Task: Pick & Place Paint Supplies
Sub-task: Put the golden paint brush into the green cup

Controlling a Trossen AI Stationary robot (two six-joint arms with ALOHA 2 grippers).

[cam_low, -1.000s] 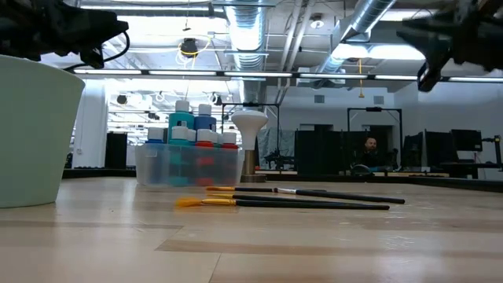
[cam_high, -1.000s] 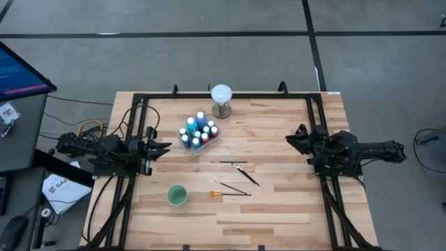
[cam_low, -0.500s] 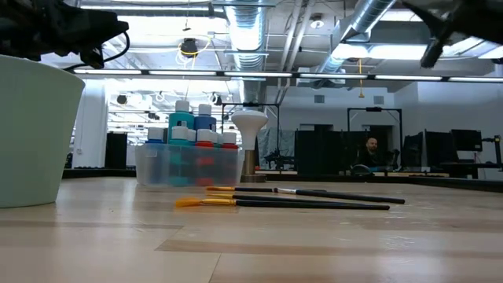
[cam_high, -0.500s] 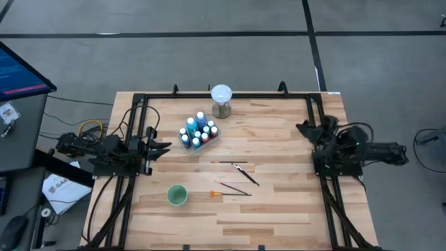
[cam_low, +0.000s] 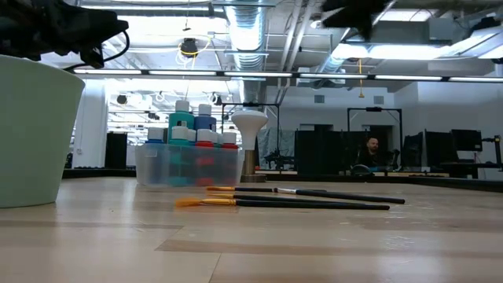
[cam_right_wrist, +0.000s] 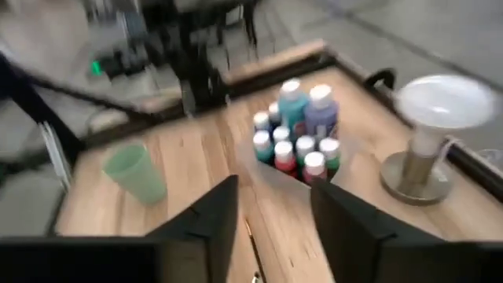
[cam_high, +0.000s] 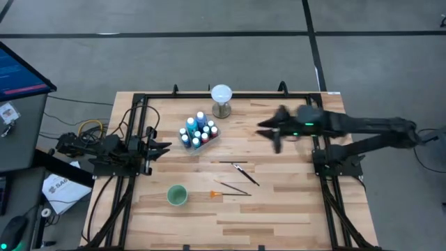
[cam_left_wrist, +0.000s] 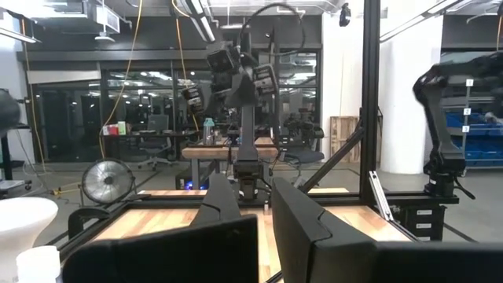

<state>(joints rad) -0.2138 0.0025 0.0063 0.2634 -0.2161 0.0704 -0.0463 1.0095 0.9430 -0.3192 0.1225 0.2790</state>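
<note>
Small white-capped paint bottles in blue, teal and red stand packed in a clear tray, also seen in the right wrist view as bottles. Thin dark brushes lie flat on the table nearer its near edge. One orange-tipped brush lies beside them, and the brushes show in the low view. My right gripper hangs open in the air, right of the bottles and high above the table; its fingers point toward the tray. My left gripper waits open at the table's left edge.
A white globe on a grey metal stand sits near the far edge, just right of the tray. A pale green cup stands toward the near left. Black frame rails run along the left, right and far sides.
My right arm has swung out from the table's right edge toward the left, reaching over the table toward the bottle tray, and its gripper has turned to face the tray. Bottles, brushes, cup and left arm have stayed put.
</note>
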